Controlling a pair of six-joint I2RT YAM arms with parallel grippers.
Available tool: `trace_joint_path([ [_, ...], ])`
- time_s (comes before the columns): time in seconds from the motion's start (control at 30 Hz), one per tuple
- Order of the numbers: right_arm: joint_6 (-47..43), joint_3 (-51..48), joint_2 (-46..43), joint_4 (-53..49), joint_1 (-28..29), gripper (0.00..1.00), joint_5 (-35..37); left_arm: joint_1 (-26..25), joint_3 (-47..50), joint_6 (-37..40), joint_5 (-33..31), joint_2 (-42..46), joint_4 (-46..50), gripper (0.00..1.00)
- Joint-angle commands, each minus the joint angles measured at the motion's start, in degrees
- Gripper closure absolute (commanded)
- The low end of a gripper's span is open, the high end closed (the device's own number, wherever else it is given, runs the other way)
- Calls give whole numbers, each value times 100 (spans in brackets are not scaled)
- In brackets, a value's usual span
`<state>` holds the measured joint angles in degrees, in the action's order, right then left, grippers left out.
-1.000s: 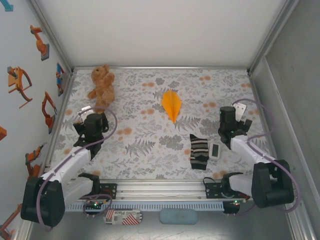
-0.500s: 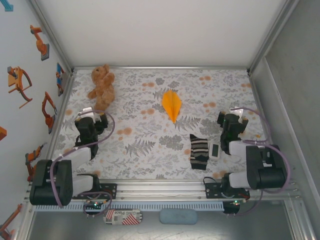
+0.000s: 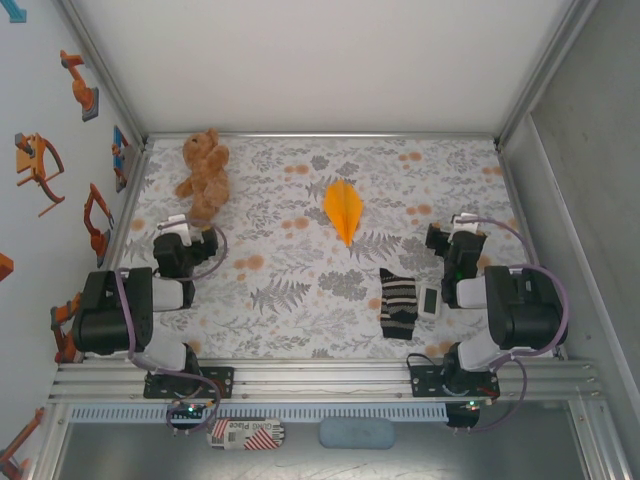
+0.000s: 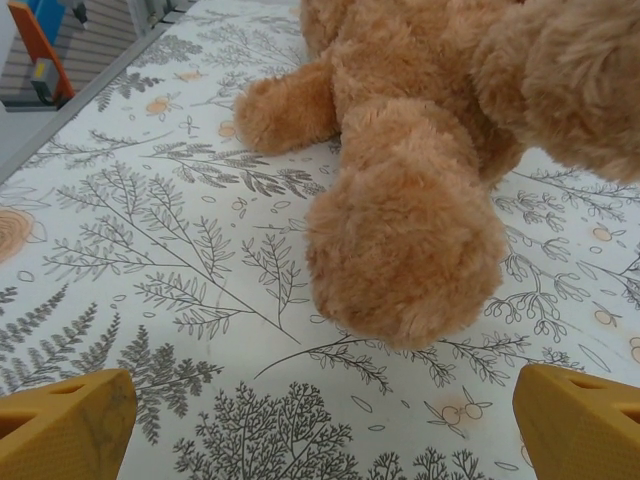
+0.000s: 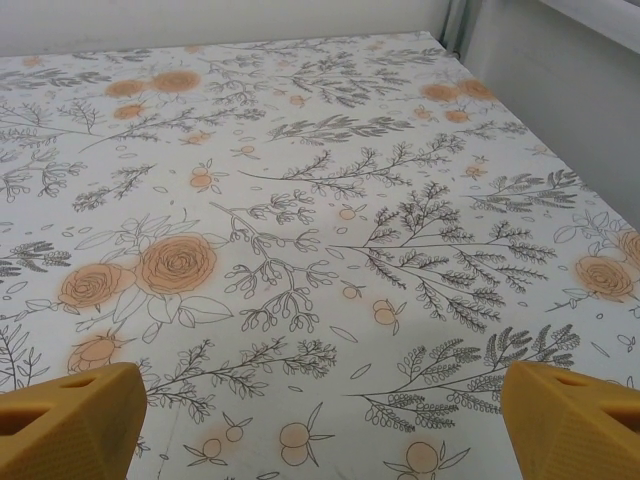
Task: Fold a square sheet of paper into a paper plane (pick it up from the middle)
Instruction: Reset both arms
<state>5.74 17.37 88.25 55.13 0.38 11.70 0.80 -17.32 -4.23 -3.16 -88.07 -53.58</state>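
Observation:
The square sheet of paper lies folded into an orange-yellow paper plane (image 3: 343, 208), a narrow dart with its point toward the near edge, in the middle of the floral table. My left gripper (image 3: 180, 226) sits low at the left, well apart from the plane. It is open, with nothing between its yellow fingertips (image 4: 65, 425), and it faces the teddy bear's foot (image 4: 405, 250). My right gripper (image 3: 455, 232) rests at the right, also open and empty (image 5: 325, 425), over bare floral cloth. Both arms are folded back near their bases.
A brown teddy bear (image 3: 203, 175) lies at the back left, just beyond the left gripper. A striped black-and-white sock (image 3: 398, 303) and a small white device (image 3: 430, 301) lie front right, beside the right arm. Walls close the table on three sides.
Both arms have folded back and down toward their bases, bringing the open grippers lower over the table. The paper plane, sock and teddy bear have not moved.

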Motion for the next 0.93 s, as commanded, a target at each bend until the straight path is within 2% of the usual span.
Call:
trace_joint_path([
  [0.0,-68,361,15,-296,-47,10,-1,26,-391,-94,56,59,264,4],
  [0.03,-58,394,9,-362,-59,10,-21,5,-443,-77,0,-12,280,4],
  [0.1,-56,399,15,-363,-73,1,-50,-116,-531,-2,-247,12,467,4],
  [0.2,-60,399,15,-363,-78,1,-71,-333,-553,116,-718,-47,419,4],
  [0.9,-55,395,8,-364,-84,1,-74,-300,-588,125,-575,-38,523,4],
])
